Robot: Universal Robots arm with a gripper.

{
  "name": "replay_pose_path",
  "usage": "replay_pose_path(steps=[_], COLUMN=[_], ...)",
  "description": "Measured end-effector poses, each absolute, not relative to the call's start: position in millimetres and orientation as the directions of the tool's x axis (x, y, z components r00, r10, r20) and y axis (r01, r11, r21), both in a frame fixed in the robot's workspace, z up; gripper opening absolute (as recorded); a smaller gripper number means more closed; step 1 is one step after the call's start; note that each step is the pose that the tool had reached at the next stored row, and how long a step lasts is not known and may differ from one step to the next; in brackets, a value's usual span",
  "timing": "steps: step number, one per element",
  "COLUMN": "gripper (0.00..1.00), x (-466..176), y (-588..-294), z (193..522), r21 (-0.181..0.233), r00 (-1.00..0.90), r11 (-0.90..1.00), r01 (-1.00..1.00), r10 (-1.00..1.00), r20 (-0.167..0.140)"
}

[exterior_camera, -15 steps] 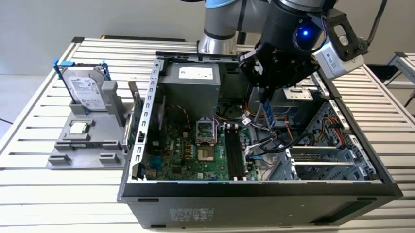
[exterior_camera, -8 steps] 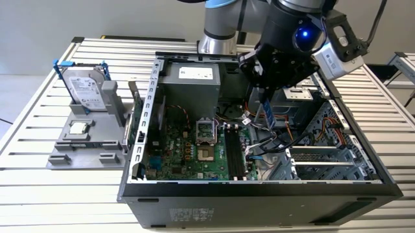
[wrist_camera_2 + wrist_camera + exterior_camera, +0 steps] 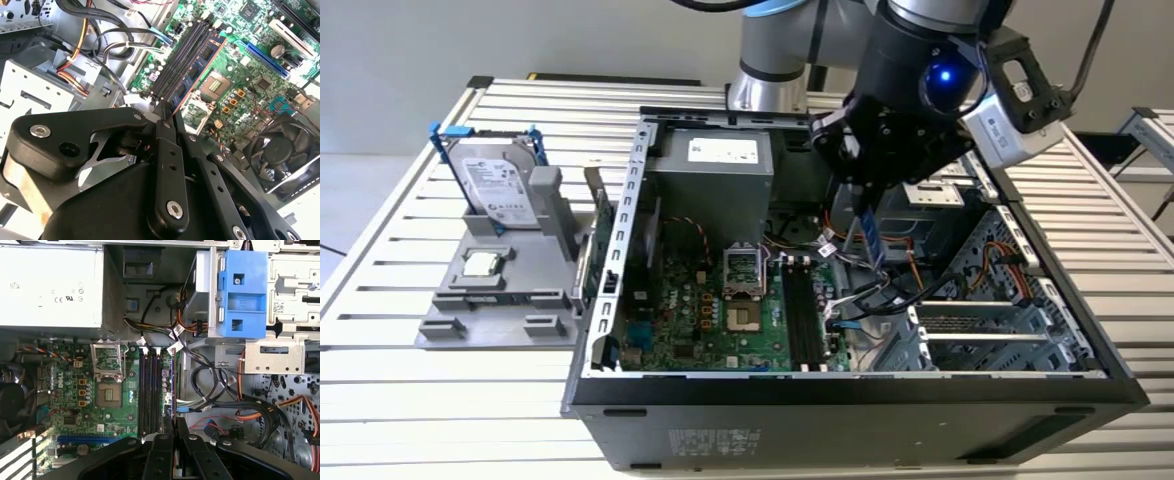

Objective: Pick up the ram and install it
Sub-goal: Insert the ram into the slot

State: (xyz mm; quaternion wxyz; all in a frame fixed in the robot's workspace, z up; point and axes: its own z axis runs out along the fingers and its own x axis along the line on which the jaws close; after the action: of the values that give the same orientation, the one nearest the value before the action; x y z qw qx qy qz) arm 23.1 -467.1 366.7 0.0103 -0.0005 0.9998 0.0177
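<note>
— Grey arm [image 3: 771, 60]: how did it stand?
— Upright behind the case [image 3: 854, 425], then bent forward. Its wrist tilted over the open side, and the gripper [image 3: 851, 196] pointed down into it.
— And the room around it, from the exterior view's left?
— Farthest left sat the fixture [image 3: 494, 305] with the drive [image 3: 500, 185] and chip [image 3: 483, 264], well apart from the gripper. Next was the case's left wall, then the board [image 3: 694, 310] lying open, with the slots [image 3: 803, 310] near its right edge. Cables [image 3: 887, 290] crowded just beside the slots, and the cage [image 3: 1001, 325] closed off the right.
— What did the pincer hold?
— The ram [image 3: 858, 236]. The jaws were drawn narrow on its upper end, and it hung on edge below them, above the board. In the second wrist view the ram [image 3: 197, 67] ran out from the gripper [image 3: 164, 111] alongside the slots [image 3: 182, 56]. In the first wrist view the ram [image 3: 173, 385] showed edge-on, just beside the slots on the cable side.
— Seated?
— No, it hung clear of the slots.
</note>
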Motion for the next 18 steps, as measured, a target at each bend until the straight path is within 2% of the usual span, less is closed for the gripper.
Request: replay_pose_path(steps=[18], gripper=[0.0], x=[23], y=[-467], z=[355], r21=[0.034], r00=[-1.0], r11=[0.999], r01=[-0.006], r10=[-0.005], r20=[-0.021])
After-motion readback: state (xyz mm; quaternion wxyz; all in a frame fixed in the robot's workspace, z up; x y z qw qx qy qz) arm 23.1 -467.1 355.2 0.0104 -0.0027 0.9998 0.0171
